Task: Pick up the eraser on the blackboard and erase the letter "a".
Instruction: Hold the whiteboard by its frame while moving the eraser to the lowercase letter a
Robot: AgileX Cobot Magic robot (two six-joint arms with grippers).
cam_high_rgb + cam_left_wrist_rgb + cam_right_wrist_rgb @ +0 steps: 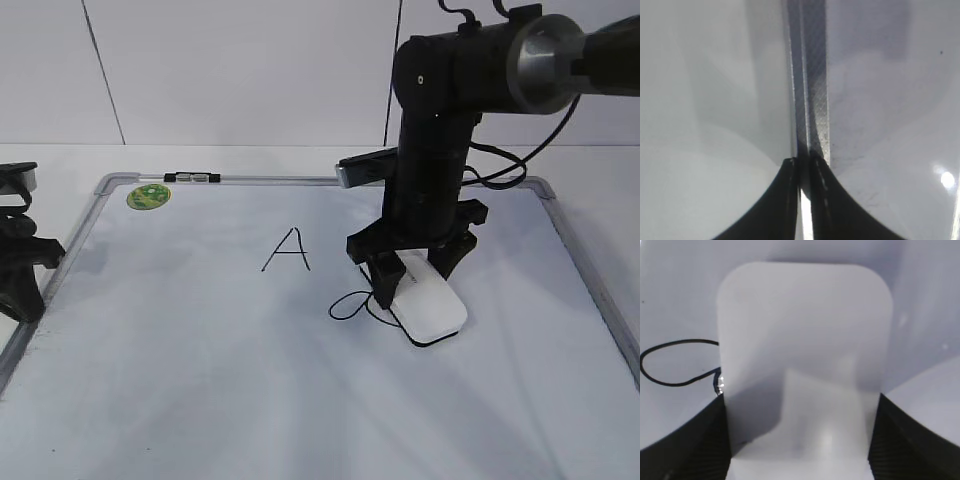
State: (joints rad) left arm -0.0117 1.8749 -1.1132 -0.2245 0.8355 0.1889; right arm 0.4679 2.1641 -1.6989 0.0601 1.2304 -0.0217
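**Now gripped: eraser in the jaws, cursive letter only partly covered**

Far to the left of the working hand, the left gripper (22, 262) idles at the silver-grey frame edge of the large white dry-erase blackboard (200, 380); its wrist view shows the two black fingers pressed together on nothing.

Further right, an angular capital "A" (288, 250) stands untouched. Just left of the right gripper (412, 268), the thin black handwritten loop of the letter "a" (349, 304) is plainly visible, running under the eraser's near edge.

Between the right gripper's jaws sits the white oblong rounded plastic eraser (430, 307), resting on the board with its dark base down; the wrist view shows both black fingers snug against its sides.

So the pickup looks accomplished or nearly so. Wiping remains: the loop seems intact, and the eraser must sweep leftward across it.
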